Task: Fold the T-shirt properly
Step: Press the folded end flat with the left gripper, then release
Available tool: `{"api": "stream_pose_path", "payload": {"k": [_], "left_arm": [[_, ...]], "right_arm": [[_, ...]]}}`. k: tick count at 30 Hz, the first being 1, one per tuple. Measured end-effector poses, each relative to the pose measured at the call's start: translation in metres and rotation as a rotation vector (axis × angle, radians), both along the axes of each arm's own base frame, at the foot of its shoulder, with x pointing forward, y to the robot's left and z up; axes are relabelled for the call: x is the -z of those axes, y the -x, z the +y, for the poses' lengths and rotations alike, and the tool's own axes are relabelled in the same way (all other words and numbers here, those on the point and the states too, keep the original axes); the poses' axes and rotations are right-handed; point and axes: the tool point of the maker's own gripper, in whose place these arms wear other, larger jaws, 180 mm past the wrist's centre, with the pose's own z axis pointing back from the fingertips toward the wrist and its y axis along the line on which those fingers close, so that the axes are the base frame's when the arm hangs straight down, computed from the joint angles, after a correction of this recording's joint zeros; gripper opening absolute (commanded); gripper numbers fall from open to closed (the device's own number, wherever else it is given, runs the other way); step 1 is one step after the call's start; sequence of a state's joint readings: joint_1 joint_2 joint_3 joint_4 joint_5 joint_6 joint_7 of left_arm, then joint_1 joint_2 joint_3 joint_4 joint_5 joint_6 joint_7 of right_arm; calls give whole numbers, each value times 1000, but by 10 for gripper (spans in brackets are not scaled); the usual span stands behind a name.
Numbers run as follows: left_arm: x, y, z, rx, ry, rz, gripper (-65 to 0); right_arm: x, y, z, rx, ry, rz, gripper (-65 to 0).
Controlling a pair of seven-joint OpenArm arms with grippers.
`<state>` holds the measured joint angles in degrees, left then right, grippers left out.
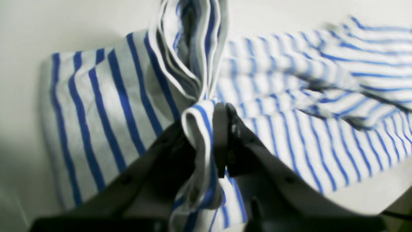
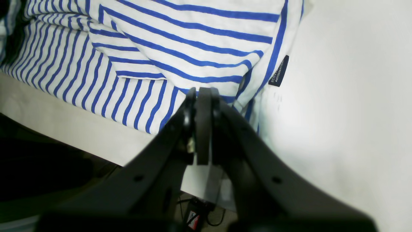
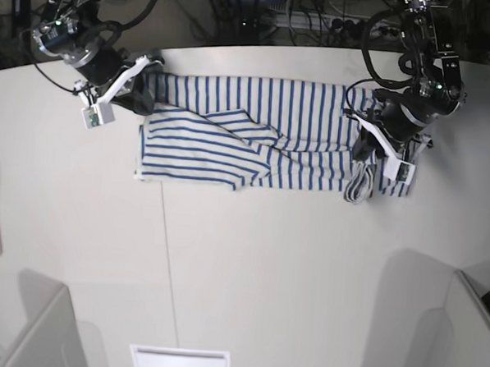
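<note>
T-shirt (image 3: pixel 264 135): white with blue stripes, spread across the far part of the white worktop (image 3: pixel 265 267), partly folded. Left claw (image 1: pixel 210 129): pinched on a bunched fold of the shirt (lifted edge). Right claw (image 2: pixel 201 103): jaws closed together, empty, at the shirt's edge beside its dark label (image 2: pixel 279 71).

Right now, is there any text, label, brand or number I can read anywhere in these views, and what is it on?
Dark neck label on the T-shirt: pale lettering in two lines, too small and blurred to read.
Small tag below the right hand, red and white: print too small to read.
Base view: no readable text.
</note>
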<state>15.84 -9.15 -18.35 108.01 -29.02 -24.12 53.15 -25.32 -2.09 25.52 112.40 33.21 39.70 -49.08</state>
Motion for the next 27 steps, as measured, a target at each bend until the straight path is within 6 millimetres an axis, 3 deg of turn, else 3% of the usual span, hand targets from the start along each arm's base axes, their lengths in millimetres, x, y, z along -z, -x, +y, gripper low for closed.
{"api": "stream_pose_path", "payload": {"k": [6,17,27], "left_arm": [[10,0,-24,9,40,40,-650],[19,14,-23,8,35,79,-650],[17,10,-22,6,34,68,-650]], "right_arm": [[0,0,-1,-1,3,-1,-650],[-1,-1,-1,-2,3,-3,-650],[0,-1,-1,-1,5,-2,-650]]}}
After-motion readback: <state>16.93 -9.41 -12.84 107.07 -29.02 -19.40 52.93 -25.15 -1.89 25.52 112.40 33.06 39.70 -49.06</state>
